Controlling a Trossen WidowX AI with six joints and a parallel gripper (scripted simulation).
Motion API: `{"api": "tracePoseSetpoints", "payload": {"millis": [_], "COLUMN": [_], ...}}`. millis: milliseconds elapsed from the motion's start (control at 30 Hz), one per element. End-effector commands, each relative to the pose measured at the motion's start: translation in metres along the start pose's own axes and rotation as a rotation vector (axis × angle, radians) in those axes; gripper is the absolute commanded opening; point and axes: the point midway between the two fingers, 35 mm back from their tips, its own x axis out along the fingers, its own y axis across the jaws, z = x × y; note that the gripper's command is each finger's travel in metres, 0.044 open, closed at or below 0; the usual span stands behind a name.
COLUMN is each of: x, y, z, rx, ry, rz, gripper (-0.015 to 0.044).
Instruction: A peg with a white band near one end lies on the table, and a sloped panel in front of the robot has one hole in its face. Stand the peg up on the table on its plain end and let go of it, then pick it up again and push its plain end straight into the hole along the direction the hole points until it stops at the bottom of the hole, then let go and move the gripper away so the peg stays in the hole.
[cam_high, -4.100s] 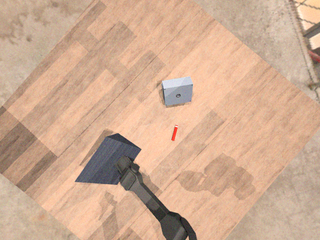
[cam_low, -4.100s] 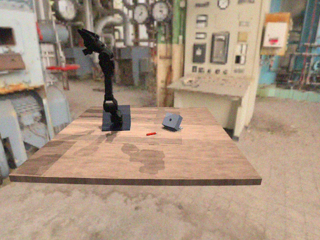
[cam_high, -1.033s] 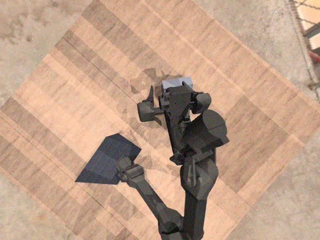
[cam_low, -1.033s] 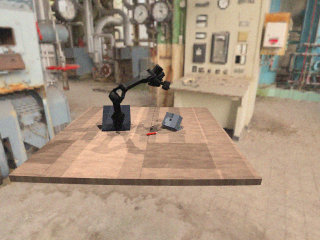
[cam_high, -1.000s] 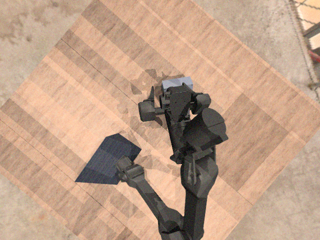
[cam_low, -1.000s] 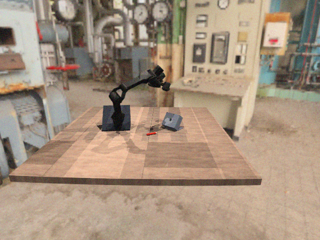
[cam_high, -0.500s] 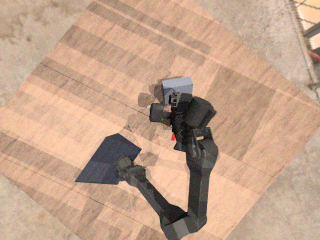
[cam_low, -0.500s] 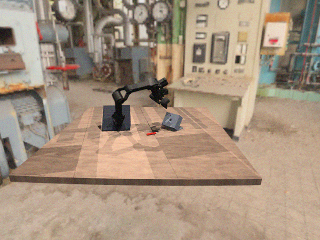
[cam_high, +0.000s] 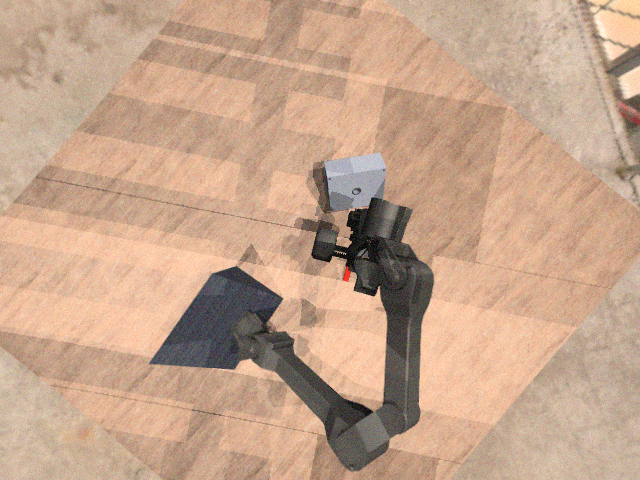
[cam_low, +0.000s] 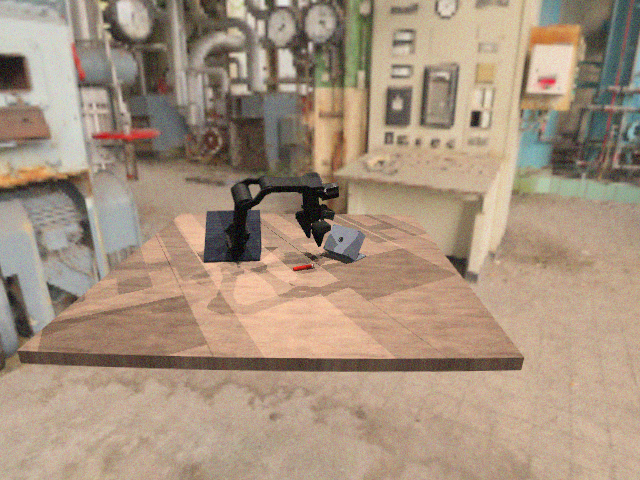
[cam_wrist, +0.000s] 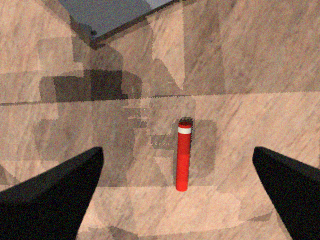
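A red peg (cam_high: 346, 274) (cam_low: 302, 267) (cam_wrist: 183, 160) lies flat on the table. Its white band (cam_wrist: 184, 130) is near the end toward the panel; the plain red end points away from it. In the top view the arm hides part of the peg. My gripper (cam_low: 313, 241) (cam_wrist: 178, 153) is wide open and empty, pointing down above the table. In the wrist view the peg lies below, between the two fingers and lengthwise between them. The grey sloped panel (cam_high: 364, 178) (cam_low: 353, 243) (cam_wrist: 115, 17) has one round hole (cam_high: 356, 191) (cam_low: 340, 239) in its face.
A dark blue sloped block (cam_high: 201, 320) (cam_low: 217, 235) stands by the arm's base. The panel stands close beside the gripper in the top and exterior views. The wooden table (cam_high: 444, 180) (cam_low: 310, 330) bears the arm's shadows near the peg.
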Motion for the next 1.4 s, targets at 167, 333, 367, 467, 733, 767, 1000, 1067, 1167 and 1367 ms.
{"api": "tracePoseSetpoints", "payload": {"millis": [167, 333, 367, 467, 733, 767, 1000, 1067, 1167, 1367], "x": [0.014, 0.02, 0.022, 0.027, 0.04, 0.041, 0.053, 0.056, 0.061, 0.071], "y": [-0.01, -0.01, -0.01, -0.01, -0.011, -0.011, -0.012, -0.012, -0.012, -0.013], "z": [-0.018, -0.018, -0.018, -0.018, -0.018, -0.018, -0.019, -0.02, -0.02, -0.022], "rx": [0.015, 0.016, 0.017, 0.017, 0.017, 0.017, 0.017, 0.017, 0.017, 0.017], "ry": [0.101, 0.1, 0.1, 0.1, 0.099, 0.099, 0.099, 0.099, 0.099, 0.099], "rz": [-0.046, -0.045, -0.045, -0.045, -0.044, -0.044, -0.044, -0.044, -0.045, -0.046], "gripper": [0.044, 0.044, 0.044, 0.044, 0.044, 0.044, 0.044, 0.044, 0.044, 0.044]}}
